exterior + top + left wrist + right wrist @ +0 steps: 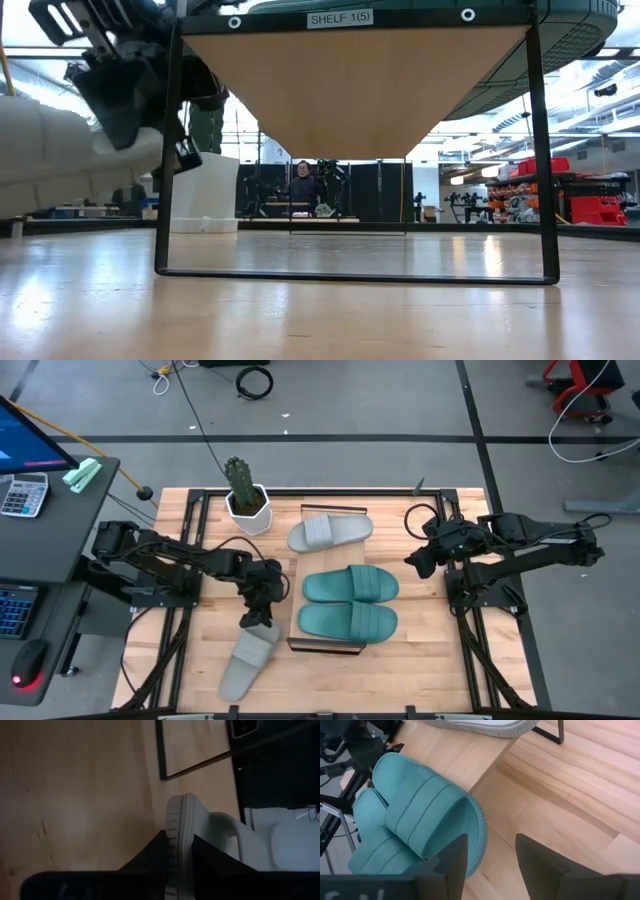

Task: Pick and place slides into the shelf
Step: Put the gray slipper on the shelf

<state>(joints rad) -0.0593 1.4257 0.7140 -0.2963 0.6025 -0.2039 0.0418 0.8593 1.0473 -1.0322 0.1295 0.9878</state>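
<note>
A light grey slide [248,658] hangs at the table's near left, with my left gripper [262,610] shut on its end nearest the shelf. In the low view this slide [50,150] shows above the tabletop beside the gripper [130,95]. The shelf [333,563] stands mid-table and carries two teal slides [350,585] [348,622] and another grey slide [330,532] at its far end. My right gripper [492,855] hovers open, to the right of the shelf, above the toe of a teal slide [425,815], and touches nothing. My left gripper pinches one end of the grey slide's sole [176,837] between its two fingers [150,857], one on each flat face, so the ribbed rim shows between them. The fingers slant down from the table's left. The slide hangs below them toward the near edge, off the tabletop.
A cactus in a white pot [245,500] stands at the table's far left, beside the shelf's far end. The shelf's dark rail frame [355,275] rests on the table. Bare wood [420,660] lies right of the shelf. A person [303,185] sits far behind.
</note>
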